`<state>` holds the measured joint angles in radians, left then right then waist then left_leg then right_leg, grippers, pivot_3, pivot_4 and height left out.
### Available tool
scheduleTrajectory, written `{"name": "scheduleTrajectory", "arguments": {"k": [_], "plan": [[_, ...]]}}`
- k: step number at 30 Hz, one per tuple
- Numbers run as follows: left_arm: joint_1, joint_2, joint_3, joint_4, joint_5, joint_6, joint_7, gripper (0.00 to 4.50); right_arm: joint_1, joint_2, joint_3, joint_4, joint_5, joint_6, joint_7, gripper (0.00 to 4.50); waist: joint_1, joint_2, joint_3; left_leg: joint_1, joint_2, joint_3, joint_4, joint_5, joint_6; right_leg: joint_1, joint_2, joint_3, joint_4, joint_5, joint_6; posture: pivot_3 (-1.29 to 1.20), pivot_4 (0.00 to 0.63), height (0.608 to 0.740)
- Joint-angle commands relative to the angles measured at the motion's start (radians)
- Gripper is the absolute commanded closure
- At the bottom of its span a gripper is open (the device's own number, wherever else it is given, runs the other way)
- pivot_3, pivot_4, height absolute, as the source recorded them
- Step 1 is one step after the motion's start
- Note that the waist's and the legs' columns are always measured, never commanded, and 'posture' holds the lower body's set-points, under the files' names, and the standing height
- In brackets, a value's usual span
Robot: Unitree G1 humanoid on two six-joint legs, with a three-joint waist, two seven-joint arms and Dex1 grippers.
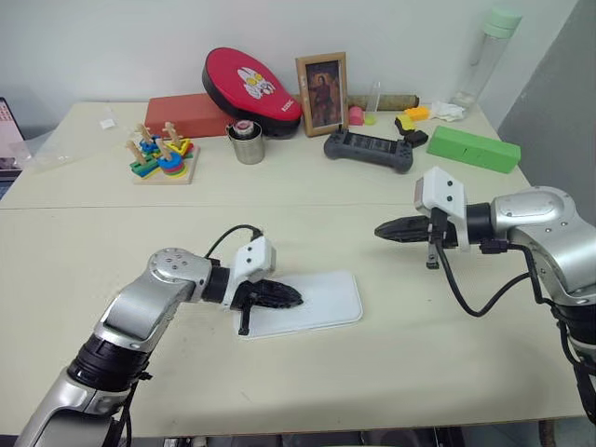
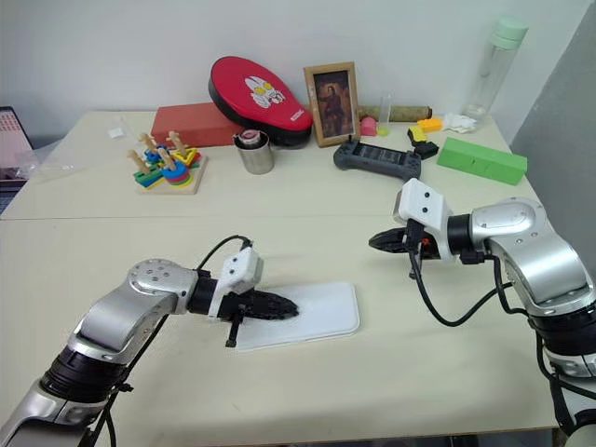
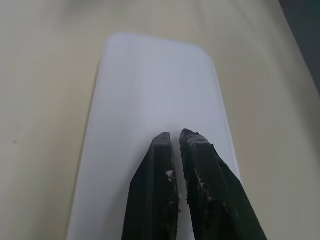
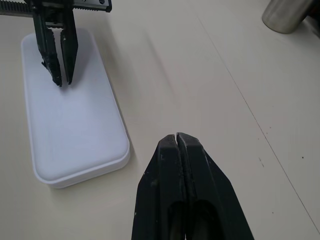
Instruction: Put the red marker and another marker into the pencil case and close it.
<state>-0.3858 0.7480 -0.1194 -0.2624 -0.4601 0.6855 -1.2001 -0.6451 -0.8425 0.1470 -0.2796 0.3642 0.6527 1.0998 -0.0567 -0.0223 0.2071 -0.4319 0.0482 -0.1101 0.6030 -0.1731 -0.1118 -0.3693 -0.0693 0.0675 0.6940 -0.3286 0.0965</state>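
Left to right: our left claw (image 1: 291, 296), fingers nearly together and holding nothing, rests over the near end of the case (image 1: 321, 300), which lies flat on the worktop (image 1: 391, 372) with its lid down. Our right claw (image 1: 382, 230), fingers together and empty, hangs above bare worktop, well apart from the case. We judge closing is in hand; next, drawing our left claw back from the case.

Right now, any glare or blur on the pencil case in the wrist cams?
Left wrist view: the pencil case lid is washed out, almost featureless, far edge soft; left hand sharp. Right wrist view: case rim crisp with a thin shadow line, right hand sharp, steel cup slightly soft.
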Motion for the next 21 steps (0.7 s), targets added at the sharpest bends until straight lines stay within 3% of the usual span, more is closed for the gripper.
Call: {"name": "scheduleTrajectory", "arguments": {"k": [1,5,8,15,21], "plan": [[0.024,0.019,0.203,-0.125,-0.159,0.115,0.077,4.12,0.015,-0.003,-0.047,-0.033,0.008,0.0,-0.029,4.5,-0.001,0.0,0.0,0.0,0.0,0.0,0.0,0.0,0.0,0.0,0.0,0.0,0.0,0.0,0.0,0.0,0.15,0.74],[0.092,0.007,0.377,-0.2,-0.217,0.195,0.235,4.12,0.046,0.006,-0.059,-0.013,-0.003,0.002,-0.075,4.5,0.0,0.0,0.0,0.0,0.0,0.0,0.0,0.0,0.0,0.0,0.0,0.0,0.0,0.0,0.0,0.0,0.15,0.74],[0.199,-0.009,0.466,-0.221,-0.166,0.156,0.34,4.12,0.092,0.005,-0.069,0.01,-0.022,-0.012,-0.112,4.5,0.0,0.0,0.0,0.0,0.0,0.0,0.0,0.0,0.0,0.0,0.0,0.0,0.0,0.0,0.0,0.0,0.15,0.74],[0.478,-0.127,0.557,-0.224,-0.017,-0.001,0.542,4.12,0.191,0.003,-0.124,0.153,-0.09,-0.047,-0.212,4.5,0.005,-0.001,0.0,0.001,0.0,0.001,0.0,0.0,0.0,0.001,0.0,0.001,-0.001,0.0,0.0,0.0,0.15,0.74],[0.553,-0.182,0.575,-0.209,0.015,-0.064,0.619,4.12,0.238,-0.003,-0.149,0.266,-0.123,-0.08,-0.24,4.5,0.011,-0.001,0.0,0.001,0.0,0.001,0.001,0.0,0.0,0.001,0.0,0.001,-0.001,0.0,0.0,0.0,0.15,0.74]]}}
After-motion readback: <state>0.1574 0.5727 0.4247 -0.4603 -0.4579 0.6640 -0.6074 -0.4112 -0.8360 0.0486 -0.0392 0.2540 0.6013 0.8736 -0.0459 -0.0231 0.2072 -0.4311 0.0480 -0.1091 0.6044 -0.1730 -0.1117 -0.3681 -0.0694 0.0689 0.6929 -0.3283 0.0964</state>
